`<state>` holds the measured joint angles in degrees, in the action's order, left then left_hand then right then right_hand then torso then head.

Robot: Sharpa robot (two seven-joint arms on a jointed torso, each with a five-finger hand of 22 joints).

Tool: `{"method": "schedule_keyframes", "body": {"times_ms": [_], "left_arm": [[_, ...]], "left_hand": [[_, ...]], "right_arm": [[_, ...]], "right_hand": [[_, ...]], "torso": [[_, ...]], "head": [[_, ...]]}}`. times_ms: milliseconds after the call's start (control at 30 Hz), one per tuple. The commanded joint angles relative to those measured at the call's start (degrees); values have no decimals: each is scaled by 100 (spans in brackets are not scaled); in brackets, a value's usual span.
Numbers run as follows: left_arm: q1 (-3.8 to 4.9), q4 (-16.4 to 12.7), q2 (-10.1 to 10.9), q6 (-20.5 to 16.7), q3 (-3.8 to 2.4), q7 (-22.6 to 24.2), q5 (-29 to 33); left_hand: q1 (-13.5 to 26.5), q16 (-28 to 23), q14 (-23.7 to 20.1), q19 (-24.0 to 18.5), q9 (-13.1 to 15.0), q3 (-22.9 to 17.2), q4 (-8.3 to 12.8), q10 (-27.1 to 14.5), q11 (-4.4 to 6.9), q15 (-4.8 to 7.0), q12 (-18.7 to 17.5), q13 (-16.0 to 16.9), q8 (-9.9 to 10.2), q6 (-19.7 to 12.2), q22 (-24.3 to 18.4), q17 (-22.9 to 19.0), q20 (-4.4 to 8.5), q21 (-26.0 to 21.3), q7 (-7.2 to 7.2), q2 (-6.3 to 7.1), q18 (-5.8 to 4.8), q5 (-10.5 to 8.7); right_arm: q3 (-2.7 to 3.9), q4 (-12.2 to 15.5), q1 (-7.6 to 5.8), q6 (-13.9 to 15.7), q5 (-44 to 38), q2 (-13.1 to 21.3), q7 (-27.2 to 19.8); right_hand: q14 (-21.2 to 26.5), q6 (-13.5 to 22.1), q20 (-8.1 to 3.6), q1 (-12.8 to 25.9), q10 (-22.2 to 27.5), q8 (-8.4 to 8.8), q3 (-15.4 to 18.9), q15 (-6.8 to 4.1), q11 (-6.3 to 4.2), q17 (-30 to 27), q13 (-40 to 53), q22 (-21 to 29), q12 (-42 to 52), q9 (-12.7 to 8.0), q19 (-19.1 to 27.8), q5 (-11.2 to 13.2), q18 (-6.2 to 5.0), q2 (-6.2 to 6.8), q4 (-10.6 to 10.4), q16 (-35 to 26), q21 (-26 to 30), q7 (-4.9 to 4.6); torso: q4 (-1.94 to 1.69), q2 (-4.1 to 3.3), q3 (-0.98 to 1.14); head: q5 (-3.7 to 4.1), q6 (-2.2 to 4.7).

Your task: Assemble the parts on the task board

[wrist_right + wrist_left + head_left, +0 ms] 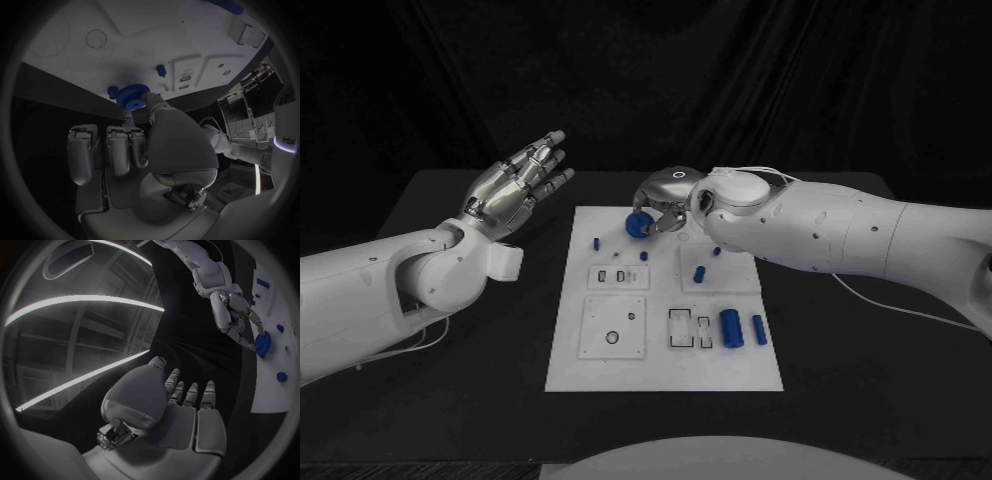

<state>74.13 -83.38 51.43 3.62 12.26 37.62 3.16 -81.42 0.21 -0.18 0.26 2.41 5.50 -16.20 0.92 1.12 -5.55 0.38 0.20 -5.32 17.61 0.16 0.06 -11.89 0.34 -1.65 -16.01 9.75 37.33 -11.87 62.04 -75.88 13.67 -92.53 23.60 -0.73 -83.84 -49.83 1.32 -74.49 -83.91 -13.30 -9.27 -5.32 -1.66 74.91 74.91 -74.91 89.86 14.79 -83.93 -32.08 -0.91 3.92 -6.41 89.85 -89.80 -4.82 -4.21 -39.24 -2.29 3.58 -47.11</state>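
Note:
The white task board lies in the middle of the black table. My right hand hovers over the board's far edge and pinches a round blue gear between thumb and a finger. The right wrist view shows the toothed gear at my fingertips, just above the board. Small blue pegs stand near the far left of the board, and blue cylinders lie at its right side. My left hand is raised left of the board, fingers spread, holding nothing. The left wrist view shows the gear in my right hand.
The board has rectangular recesses and a round hole in its near half. Black table surface surrounds the board on all sides. A white cable trails from my right arm over the table.

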Motion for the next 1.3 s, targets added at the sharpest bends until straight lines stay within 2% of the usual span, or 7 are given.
{"method": "schedule_keyframes", "body": {"times_ms": [33, 133, 300, 467, 867, 1100, 1300], "left_arm": [[-7, 6, -30, 75, -6, 62, -2], [-7, 16, -44, 83, -6, 66, -2], [-7, 20, -50, 96, -6, 66, -2], [-7, 28, -49, 101, -6, 67, -2], [-9, 47, -66, 154, -6, 52, -3], [-14, 54, -66, 169, -6, 42, -3], [-18, 54, -62, 178, -6, 30, -3]], "left_hand": [[-55, -21, 18, -4, 5, -33, 7, -17, -42, -45, -13, 6, -38, 29, 2, -6, -38, -14, -10, -7, 39, 39], [-55, -21, 18, -4, 5, -33, 7, -17, -42, -45, -13, 6, -38, 29, 2, -6, -38, -14, -10, -7, 39, 39], [-56, -21, 18, -4, 5, -36, 7, -17, -43, -46, -13, 6, -38, 29, 1, -5, -38, -15, -10, -7, 39, 39], [-56, -21, 18, -4, 5, -36, 7, -17, -43, -46, -13, 6, -38, 29, 1, -5, -38, -15, -10, -7, 39, 39], [-60, -19, 19, -3, 4, -42, 8, -15, -48, -51, -12, 7, -39, 30, 2, -5, -41, -14, -15, -7, 39, 41], [-60, -19, 19, -3, 4, -42, 8, -15, -48, -51, -12, 7, -39, 30, 2, -5, -41, -14, -15, -7, 39, 41], [-68, -10, 23, -3, 4, -58, 9, -13, -59, -63, -12, 7, -41, 29, 2, 0, -46, -13, -25, -10, 38, 46]], "right_arm": [[3, -62, -8, -99, -8, -65, -54], [3, -120, -5, -137, -8, -122, -40], [3, -228, 10, -207, -8, -194, -6], [3, -292, 28, -264, -8, -233, 18], [3, -288, 56, -415, -8, -226, 98], [3, -302, 76, -445, -8, -236, 107], [3, -313, 86, -478, -8, -233, 144]], "right_hand": [[-616, -60, 14, -8, -609, -177, -48, 40, 27, 1509, 1509, -1509, 14, 757, -607, 32, 91, -50, -2, 15, -20, 120], [-616, -48, 18, -13, -609, -165, -60, 43, 28, 1509, 1509, -1509, 14, 754, -607, 40, 91, -52, 3, 15, -20, 119], [-616, 8, 31, -15, -609, -107, -95, 56, 38, 1509, 1509, -1509, 14, 740, -607, 58, 91, -43, 16, 15, -20, 105], [-616, 35, 39, -3, -609, -72, -111, 64, 46, 1509, 1509, -1509, 14, 731, -607, 81, 91, -37, 16, 15, -20, 97], [-616, 108, 56, 23, -609, 26, -153, 81, 60, 1509, 1509, -1509, 14, 702, -607, 111, 91, -19, 18, 15, -20, 80], [-616, 135, 65, 44, -609, 73, -170, 90, 67, 1509, 1509, -1509, 14, 689, -607, 157, 91, -13, 14, 15, -20, 74], [-616, 323, 88, 69, -609, 312, -255, 109, 88, 1509, 1509, -1509, 14, 608, -607, 200, 91, 23, 38, 15, -20, 51]], "torso": [[-2, -1, 2], [-6, -2, -1], [5, -4, 9], [-3, -5, 4], [9, -3, 15], [10, -2, 13], [13, -1, 13]], "head": [[16, -11], [8, -17], [-6, -18], [-6, -32], [-13, -51], [-16, -67], [-16, -78]]}}
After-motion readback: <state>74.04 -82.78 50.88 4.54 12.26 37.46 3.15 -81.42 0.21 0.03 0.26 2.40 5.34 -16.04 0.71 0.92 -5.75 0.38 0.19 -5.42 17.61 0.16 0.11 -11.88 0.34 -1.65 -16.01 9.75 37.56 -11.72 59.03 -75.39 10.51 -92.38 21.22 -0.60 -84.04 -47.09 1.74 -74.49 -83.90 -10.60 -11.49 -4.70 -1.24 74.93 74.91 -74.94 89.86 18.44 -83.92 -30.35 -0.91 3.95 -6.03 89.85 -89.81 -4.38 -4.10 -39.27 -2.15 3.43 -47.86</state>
